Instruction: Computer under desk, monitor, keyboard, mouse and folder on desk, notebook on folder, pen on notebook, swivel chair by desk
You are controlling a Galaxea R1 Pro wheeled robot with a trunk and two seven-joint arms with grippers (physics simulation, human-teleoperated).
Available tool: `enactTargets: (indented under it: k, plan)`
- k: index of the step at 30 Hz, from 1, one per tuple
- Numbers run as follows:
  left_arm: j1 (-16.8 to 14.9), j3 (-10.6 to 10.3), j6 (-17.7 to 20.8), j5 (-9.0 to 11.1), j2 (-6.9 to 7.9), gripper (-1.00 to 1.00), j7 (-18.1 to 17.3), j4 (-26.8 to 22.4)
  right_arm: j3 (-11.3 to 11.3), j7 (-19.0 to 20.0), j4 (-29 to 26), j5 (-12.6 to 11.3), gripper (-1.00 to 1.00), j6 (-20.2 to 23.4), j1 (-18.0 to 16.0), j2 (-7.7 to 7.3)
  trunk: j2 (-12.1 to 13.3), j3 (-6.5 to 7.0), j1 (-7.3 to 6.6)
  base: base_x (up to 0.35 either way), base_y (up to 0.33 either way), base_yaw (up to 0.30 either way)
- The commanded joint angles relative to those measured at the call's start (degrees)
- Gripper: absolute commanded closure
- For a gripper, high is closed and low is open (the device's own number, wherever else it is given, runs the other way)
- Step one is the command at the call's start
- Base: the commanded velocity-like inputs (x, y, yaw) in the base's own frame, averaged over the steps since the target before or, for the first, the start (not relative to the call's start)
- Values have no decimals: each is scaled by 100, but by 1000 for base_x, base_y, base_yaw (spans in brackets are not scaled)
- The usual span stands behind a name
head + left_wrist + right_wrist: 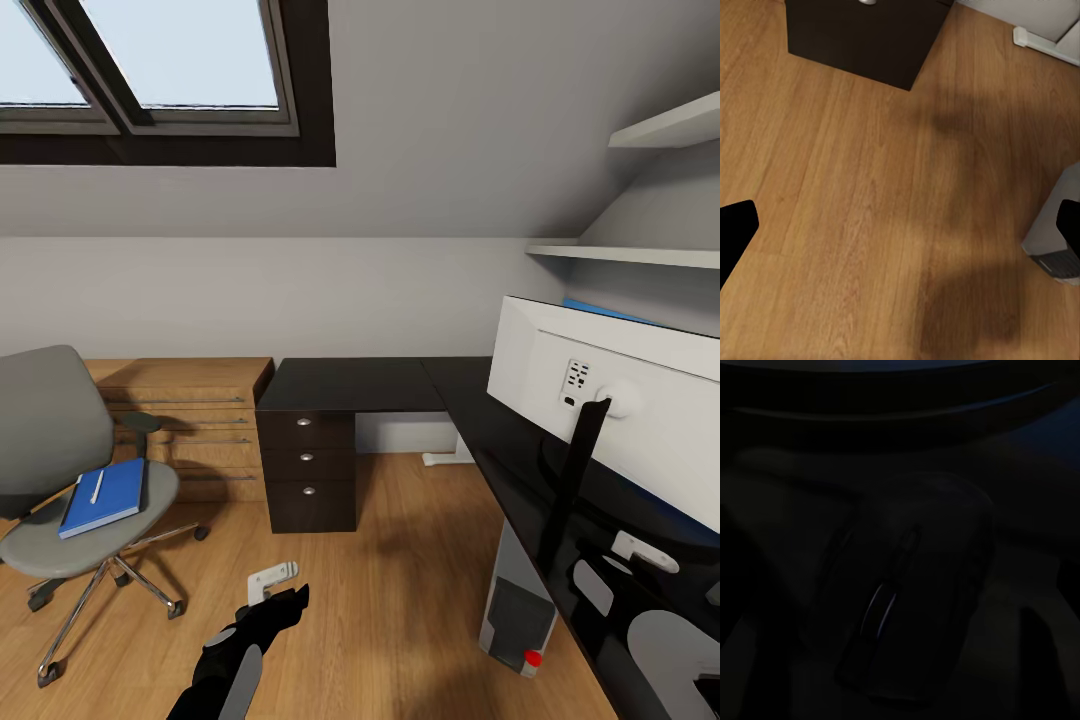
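The swivel chair (pixel 60 470) stands on the floor at the left, apart from the black desk (pixel 350 385). On its seat lies the blue folder (pixel 103 497), and the white pen (pixel 97 487) rests on top of it. The monitor (pixel 610 410) stands on the desk's right wing, its white back toward me. Beneath that wing is the grey computer (pixel 515 610) (pixel 1054 240). My left gripper (pixel 285 600) (pixel 904 229) hangs open and empty over the floor. The right wrist view is very dark; a black mouse (pixel 915 592) lies close below on a dark surface.
A light wooden dresser (pixel 190 420) stands against the wall between the chair and the desk's drawer unit (pixel 308 470) (pixel 862 34). Wall shelves (pixel 630 255) hang above the monitor. Open wood floor (pixel 400 580) lies between chair and desk.
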Motion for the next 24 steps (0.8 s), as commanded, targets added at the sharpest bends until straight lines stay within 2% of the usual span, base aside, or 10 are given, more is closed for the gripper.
enactTargets:
  k: [1, 24]
  plan:
    - [-3, -12, 19, 61, 2, -100, 51, -8, -7, 2, 0, -49, -100, -40, -3, 1, -3, -6, 0, 50, 0, 0]
    - [-3, -18, 24, 61, 2, -100, 52, 1, -7, 2, 8, -42, -100, -12, -3, -22, -3, -6, 0, 13, 0, 0]
